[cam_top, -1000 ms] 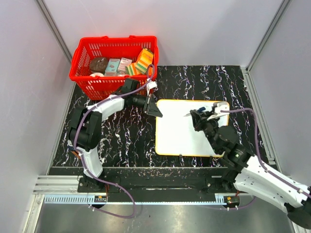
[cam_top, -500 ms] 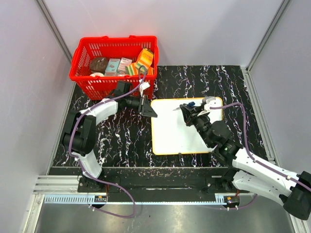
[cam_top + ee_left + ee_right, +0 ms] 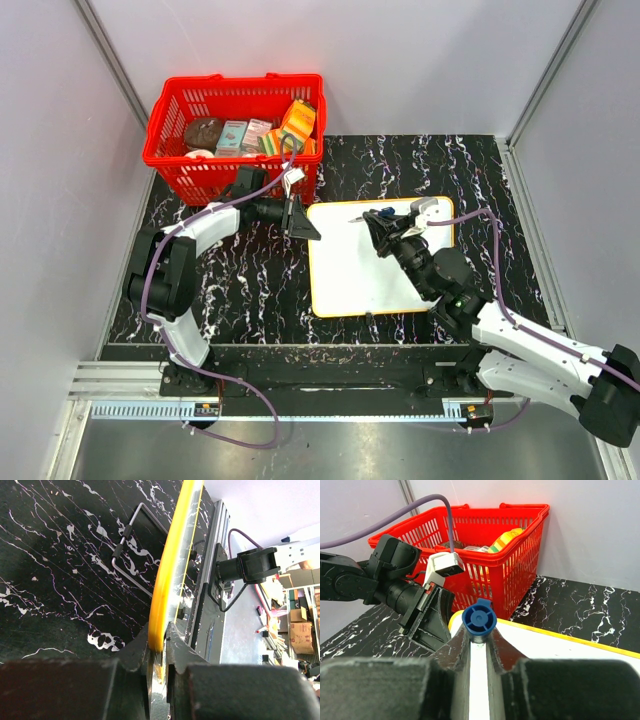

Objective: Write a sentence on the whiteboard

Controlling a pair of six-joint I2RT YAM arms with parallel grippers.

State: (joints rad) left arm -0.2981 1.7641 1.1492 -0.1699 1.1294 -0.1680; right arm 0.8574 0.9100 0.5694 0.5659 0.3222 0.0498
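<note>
The whiteboard [image 3: 365,275] has slid left toward the red basket [image 3: 172,160]. The left gripper [image 3: 301,220] pinches its yellow rim at the far left corner. The right gripper [image 3: 388,224] clamps a blue-capped marker [image 3: 478,619] over the board's far edge. Only the left wrist view shows the rim edge-on between the fingers [image 3: 135,652]. Black marbled table [image 3: 250,290] borders the board's other sides.
</note>
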